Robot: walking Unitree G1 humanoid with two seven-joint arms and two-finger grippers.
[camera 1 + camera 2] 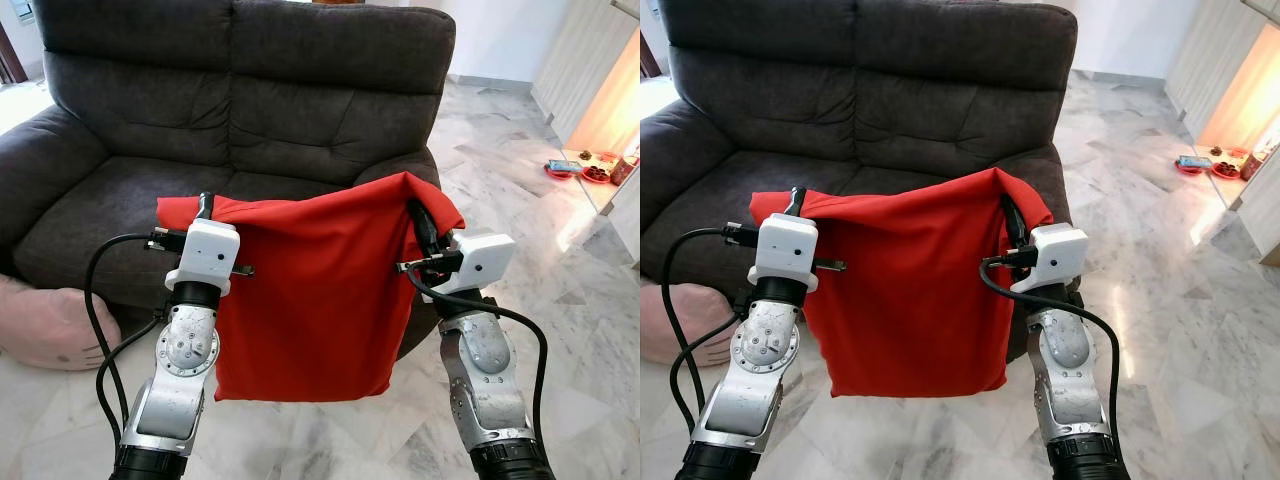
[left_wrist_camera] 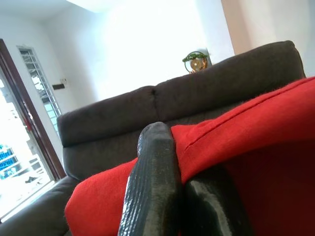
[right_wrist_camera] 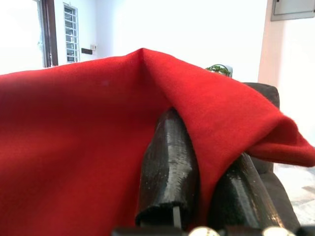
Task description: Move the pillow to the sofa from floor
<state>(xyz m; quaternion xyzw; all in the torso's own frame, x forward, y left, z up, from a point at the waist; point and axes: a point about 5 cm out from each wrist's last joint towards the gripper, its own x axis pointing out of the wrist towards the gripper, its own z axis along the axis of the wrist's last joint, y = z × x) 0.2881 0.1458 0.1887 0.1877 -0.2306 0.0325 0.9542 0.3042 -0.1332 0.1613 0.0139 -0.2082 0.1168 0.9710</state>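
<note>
Room: pale veined marble floor (image 1: 560, 300), white walls | Around: dark grey plush sofa (image 1: 250, 110) across upper frame; pink cushion (image 1: 45, 325) lower left; red dishes (image 1: 585, 172) far right | Task thing: limp red fabric pillow (image 1: 320, 295) hangs mid-frame before sofa seat | left gripper (image 1: 205, 207), right gripper (image 1: 420, 225): each clamped on a top corner.

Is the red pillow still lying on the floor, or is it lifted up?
Lifted. The red pillow hangs in the air before the sofa, its top corners pinched by the left gripper and the right gripper.
</note>
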